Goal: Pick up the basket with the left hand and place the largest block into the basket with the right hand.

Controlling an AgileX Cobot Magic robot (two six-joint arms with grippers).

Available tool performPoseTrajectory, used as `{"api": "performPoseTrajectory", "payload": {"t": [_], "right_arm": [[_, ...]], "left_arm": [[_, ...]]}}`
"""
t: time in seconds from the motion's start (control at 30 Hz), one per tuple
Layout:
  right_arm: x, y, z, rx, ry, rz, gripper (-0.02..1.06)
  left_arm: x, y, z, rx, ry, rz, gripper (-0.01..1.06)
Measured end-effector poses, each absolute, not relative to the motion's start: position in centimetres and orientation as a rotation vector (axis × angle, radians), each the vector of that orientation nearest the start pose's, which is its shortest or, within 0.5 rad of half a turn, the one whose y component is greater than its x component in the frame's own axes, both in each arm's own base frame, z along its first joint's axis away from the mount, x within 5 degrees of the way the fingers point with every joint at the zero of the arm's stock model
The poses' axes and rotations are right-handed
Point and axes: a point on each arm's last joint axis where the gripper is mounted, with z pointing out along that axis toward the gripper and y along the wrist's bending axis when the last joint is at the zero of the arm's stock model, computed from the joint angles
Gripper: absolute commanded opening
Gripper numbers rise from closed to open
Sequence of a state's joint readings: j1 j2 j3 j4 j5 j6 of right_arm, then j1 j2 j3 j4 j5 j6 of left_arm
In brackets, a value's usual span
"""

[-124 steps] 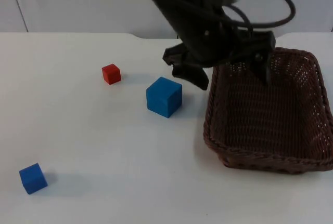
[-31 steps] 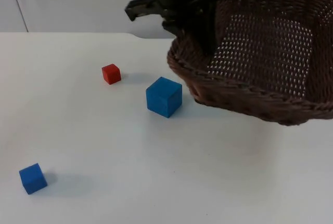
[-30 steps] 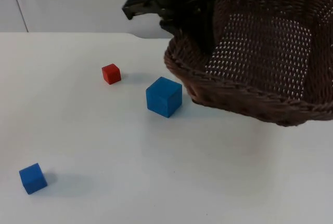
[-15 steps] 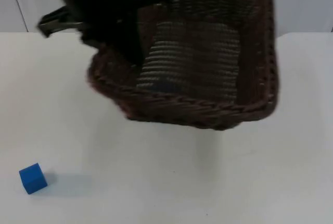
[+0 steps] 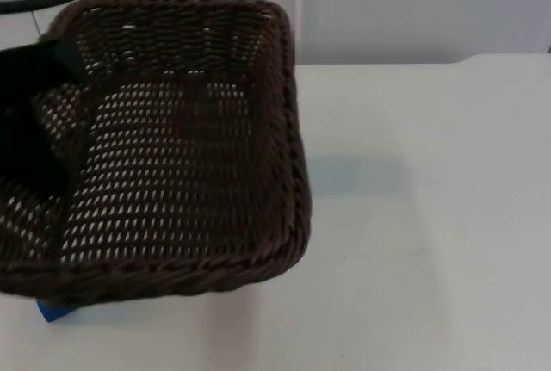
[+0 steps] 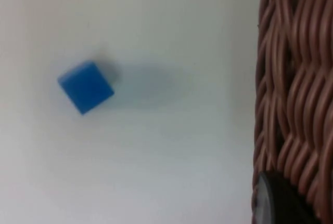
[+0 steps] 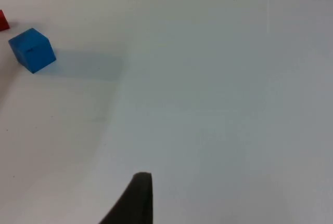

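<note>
Top view: white table point(image 5: 430, 216) runs back to the grey partition wall point(image 5: 413, 9). Brown wicker basket point(image 5: 181, 156) is lifted off the table over its left side, close to the camera and tilted so the open inside faces up. Left gripper point(image 5: 34, 121) is clamped on the basket's left rim, one black finger down inside the wall; the left wrist view has the woven wall point(image 6: 294, 94) right against a black fingertip.

Large blue block point(image 7: 32, 50) sits on the table in the right wrist view, upright on one face, with a red block point(image 7: 3, 20) just beside it at the picture edge, apart from it. Small blue block point(image 6: 86, 86) lies on the table near the basket wall in the left wrist view, not touching it; in the top view just a blue corner pokes out below the basket's near edge.

Right gripper point(image 7: 136, 200) waits above bare table, well apart from the large blue block. Can't tell whether its fingers are apart or closed.
</note>
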State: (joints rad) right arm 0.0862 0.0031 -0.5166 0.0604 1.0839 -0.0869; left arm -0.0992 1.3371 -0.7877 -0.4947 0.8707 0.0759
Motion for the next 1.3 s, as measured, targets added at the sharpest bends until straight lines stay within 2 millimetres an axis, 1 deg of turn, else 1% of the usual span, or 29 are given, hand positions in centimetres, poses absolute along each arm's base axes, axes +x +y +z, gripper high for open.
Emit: {"api": "performPoseTrajectory", "payload": {"t": [0.07, 0.17, 0.2, 0.33, 0.47, 0.67, 1.0, 1.13, 1.23, 1.3], "right_arm": [[-0.8, 0.4, 28.0, -0.182, 2.045, 0.072, 1.05], [-0.8, 0.4, 28.0, -0.182, 2.045, 0.072, 1.05], [-0.8, 0.4, 28.0, -0.182, 2.045, 0.072, 1.05], [-0.8, 0.4, 28.0, -0.182, 2.045, 0.072, 1.05], [-0.8, 0.4, 28.0, -0.182, 2.045, 0.072, 1.05], [-0.8, 0.4, 28.0, -0.182, 2.045, 0.072, 1.05], [-0.8, 0.6, 28.0, -0.183, 2.045, 0.096, 1.05], [-0.1, 0.7, 28.0, -0.185, 2.089, 0.102, 1.05], [1.6, 0.8, 28.0, -0.231, 2.189, 0.084, 1.05], [2.8, 0.9, 28.5, -0.254, 2.217, 0.073, 1.05]], "left_arm": [[21.7, -5.0, 23.4, -0.168, 2.84, -0.62, 0.0], [20.3, -4.7, 23.7, -0.141, 2.828, -0.616, 0.0], [20.3, -4.7, 23.7, -0.141, 2.828, -0.616, 0.0], [19.1, -4.5, 24.0, -0.115, 2.813, -0.602, 0.0], [18.4, -4.5, 23.8, -0.105, 2.814, -0.594, 0.0], [18.0, -4.4, 23.1, -0.101, 2.831, -0.581, 0.0], [18.3, -4.2, 23.1, -0.101, 2.802, -0.557, 0.0], [18.3, -4.2, 23.1, -0.101, 2.802, -0.557, 0.0], [18.2, -4.2, 23.1, -0.101, 2.804, -0.557, 0.0], [18.2, -4.2, 23.1, -0.1, 2.805, -0.558, 0.0]]}}
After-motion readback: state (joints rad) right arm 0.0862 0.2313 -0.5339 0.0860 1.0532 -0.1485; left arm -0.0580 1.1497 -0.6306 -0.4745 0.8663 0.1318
